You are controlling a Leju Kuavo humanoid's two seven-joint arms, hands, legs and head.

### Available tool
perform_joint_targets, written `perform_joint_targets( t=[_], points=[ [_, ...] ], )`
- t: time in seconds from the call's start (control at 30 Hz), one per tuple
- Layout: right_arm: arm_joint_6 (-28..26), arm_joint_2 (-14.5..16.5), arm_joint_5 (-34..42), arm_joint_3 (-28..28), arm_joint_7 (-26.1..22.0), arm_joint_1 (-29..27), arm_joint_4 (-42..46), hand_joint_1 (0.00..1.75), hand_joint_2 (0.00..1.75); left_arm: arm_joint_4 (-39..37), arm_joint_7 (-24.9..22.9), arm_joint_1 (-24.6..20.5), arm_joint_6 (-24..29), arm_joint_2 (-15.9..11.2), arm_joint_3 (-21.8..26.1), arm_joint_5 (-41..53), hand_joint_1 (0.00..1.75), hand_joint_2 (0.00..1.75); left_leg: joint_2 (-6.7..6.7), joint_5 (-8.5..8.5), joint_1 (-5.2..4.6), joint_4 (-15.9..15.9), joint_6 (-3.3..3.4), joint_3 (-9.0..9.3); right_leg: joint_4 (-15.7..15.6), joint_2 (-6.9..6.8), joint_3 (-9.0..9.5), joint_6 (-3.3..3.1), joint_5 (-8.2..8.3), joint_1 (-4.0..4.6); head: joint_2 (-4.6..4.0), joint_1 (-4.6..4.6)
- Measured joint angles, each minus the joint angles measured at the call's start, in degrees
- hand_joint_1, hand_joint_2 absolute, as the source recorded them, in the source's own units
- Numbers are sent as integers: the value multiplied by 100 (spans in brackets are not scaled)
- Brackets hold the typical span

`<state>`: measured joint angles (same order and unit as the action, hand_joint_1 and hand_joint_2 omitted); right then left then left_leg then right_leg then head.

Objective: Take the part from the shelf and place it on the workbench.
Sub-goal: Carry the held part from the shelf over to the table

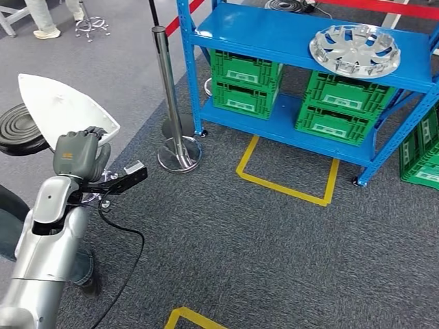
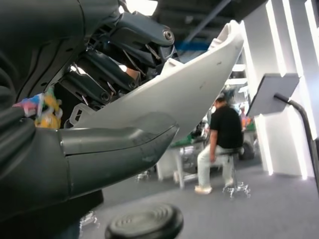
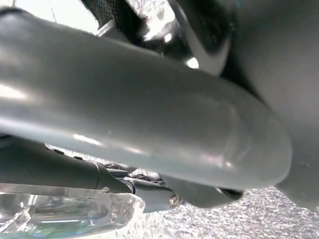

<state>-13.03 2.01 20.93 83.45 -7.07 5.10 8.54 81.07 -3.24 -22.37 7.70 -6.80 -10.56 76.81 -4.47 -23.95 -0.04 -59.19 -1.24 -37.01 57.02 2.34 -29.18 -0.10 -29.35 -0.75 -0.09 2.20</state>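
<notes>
White plastic part (image 1: pixel 57 106), flat and tapering to a point, gripped at its near edge by the left hand (image 1: pixel 80 154). Clamped from both faces, as seen from the left wrist: dark fingers (image 2: pixel 112 74) over one face, thick grey thumb (image 2: pixel 124 144) under the other, most likely to stop so broad a panel from tipping about a narrow hold. Held out to the robot's left, well apart from the blue shelf (image 1: pixel 311 38) and touching nothing but the hand, with a round black stool (image 1: pixel 18 127) below and beside it. Judged already off the shelf and in carriage towards the counter; no counter identified so far. Lying on the shelf's top board: a silver wheel cover (image 1: pixel 355 49). Stacked on the lower boards: green crates (image 1: pixel 245 82). Taped on the grey carpet in front of the shelf: a yellow outline (image 1: pixel 287 185), probably a standing mark for picking. Planted just beside the shelf's near corner: a chrome post (image 1: pixel 168 82), a thing to steer the wide part clear of when turning. Seated far off, beyond the part: a person (image 2: pixel 222 139). Right hand (image 3: pixel 150 124) viewed from very close at its own wrist, grey thumb across speckled carpet, something clear and glassy beside it, too near to name; spread or closed, cannot tell.
</notes>
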Motion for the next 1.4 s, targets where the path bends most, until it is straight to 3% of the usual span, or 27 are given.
perform_joint_targets(
  t=[0.07,0.13,0.17,0.2,0.23,0.3,0.37,0.43,0.47,0.53,0.6,0.63,0.67,0.7,0.73,0.8,0.87,0.9,0.97,1.03,1.1,1.17,1.2,1.27,1.3,1.37,1.4],
  points=[
    [3,-10,2,1,-5,-18,5,0,0,5,9,-5,-4,-10,1,0,175,175,299,-330,7,-623,-62,-286,-10,-164,11,-30,4,2,0,31],
    [3,-26,5,2,-14,-29,5,0,0,4,9,14,-10,-12,1,0,175,175,392,-569,46,-1297,-104,-591,-9,-332,11,-39,-3,9,0,35],
    [4,-34,7,2,-20,-33,5,0,0,4,9,25,-11,-14,1,0,175,175,409,-552,61,-1404,-114,-630,-8,-413,13,-40,-9,11,0,36],
    [5,-40,10,2,-25,-35,5,0,0,4,9,31,-11,-19,2,0,175,175,430,-435,70,-1283,-116,-554,-8,-491,22,-37,-16,11,0,36],
    [7,-44,14,2,-28,-36,5,0,0,5,9,31,-11,-27,4,0,175,175,485,-247,71,-965,-108,-372,-8,-564,38,-30,-29,12,0,36],
    [12,-51,20,2,-29,-42,6,0,0,6,11,12,-11,-48,19,-1,175,175,740,3,23,-220,-55,41,-5,-693,70,5,-62,34,0,39],
    [20,-62,34,2,-31,-50,7,0,0,8,19,-9,-10,-67,41,-3,175,175,911,15,-36,120,44,207,-10,-809,83,54,-93,73,0,33],
    [33,-72,54,2,-32,-53,8,0,0,10,28,-4,-9,-96,71,-8,175,175,816,6,-43,148,142,192,-30,-933,105,103,-122,95,0,25],
    [39,-78,60,2,-32,-52,8,0,0,14,33,2,-8,-111,85,-9,175,175,750,17,-33,167,177,192,-12,-899,108,132,-161,95,0,19],
    [24,-87,51,2,-35,-47,8,0,0,24,41,-4,-8,-122,96,-11,175,175,620,42,-1,203,251,193,322,-611,-44,175,-386,81,0,-5],
    [-20,-89,27,2,-44,-31,8,0,0,28,44,-4,-11,-122,97,-11,175,175,482,47,-3,205,293,179,1093,-305,-403,184,-743,75,0,-23],
    [-56,-89,21,2,-43,-23,8,0,0,28,45,8,-13,-123,97,-11,175,175,404,49,-11,205,302,175,1445,-254,-571,183,-857,80,0,-21],
    [-97,-94,20,2,-36,-20,7,0,0,28,45,19,-14,-127,97,-11,175,175,318,51,-19,203,306,173,1632,-236,-668,178,-866,84,0,-21],
    [-149,-101,27,2,-20,-25,7,0,0,28,47,30,-14,-132,96,-11,175,175,226,54,-25,200,306,174,1597,-228,-668,167,-754,86,0,-23],
    [-210,-115,43,1,2,-40,6,0,0,29,48,39,-13,-139,97,-11,175,175,130,58,-29,195,302,177,1344,-199,-576,149,-542,84,0,-22],
    [-327,-153,118,-4,25,-115,4,0,0,35,51,59,-7,-163,102,-14,175,175,-53,68,-36,171,279,166,608,46,-297,117,-118,56,0,-21],
    [-444,-195,258,-17,-4,-214,-1,0,0,59,43,108,8,-217,132,-23,175,175,-200,98,-36,142,227,100,154,262,-107,104,-18,26,0,-12],
    [-504,-213,344,-27,-36,-251,-3,0,0,79,35,157,18,-259,166,-33,175,175,-262,124,-32,135,190,63,106,271,-77,96,-48,24,0,-10],
    [-644,-237,527,-50,-112,-302,-21,0,0,146,18,309,38,-368,268,-53,175,175,-329,147,-26,129,122,17,58,146,-40,48,-45,13,0,-5],
    [-770,-243,666,-76,-175,-362,-67,0,0,213,9,428,55,-463,371,-66,175,175,-89,-15,-45,-120,57,-102,13,-18,3,-11,-25,-9,0,50],
    [-831,-244,722,-99,-210,-408,-113,0,0,248,-2,493,65,-514,431,-70,175,175,260,-354,-26,-790,-14,-429,2,-204,25,-45,-36,-1,0,108],
    [-856,-243,750,-121,-244,-430,-154,0,0,260,-16,582,68,-534,470,-73,175,175,388,-545,18,-1387,-59,-725,2,-395,33,-49,-58,7,0,112],
    [-881,-237,772,-139,-275,-444,-185,0,0,274,-27,640,70,-548,496,-77,175,175,416,-496,37,-1426,-71,-735,3,-488,44,-44,-73,8,0,113],
    [-1013,-214,816,-192,-343,-486,-261,0,0,334,-52,751,83,-595,559,-90,175,175,515,-160,51,-883,-64,-411,3,-653,92,-23,-114,8,0,113],
    [-1149,-202,831,-222,-364,-514,-299,0,0,376,-66,799,99,-624,600,-99,175,175,661,-31,25,-506,-46,-186,3,-726,115,1,-143,19,0,115],
    [-1638,-184,852,-295,-307,-574,-369,0,0,474,-86,891,137,-676,691,-114,175,175,893,49,-45,8,39,92,6,-861,160,69,-205,50,0,111],
    [-1934,-198,860,-337,-201,-583,-412,0,0,524,-98,957,154,-696,741,-119,175,175,935,8,-82,77,85,117,-2,-925,177,103,-228,64,0,109]
  ],
)
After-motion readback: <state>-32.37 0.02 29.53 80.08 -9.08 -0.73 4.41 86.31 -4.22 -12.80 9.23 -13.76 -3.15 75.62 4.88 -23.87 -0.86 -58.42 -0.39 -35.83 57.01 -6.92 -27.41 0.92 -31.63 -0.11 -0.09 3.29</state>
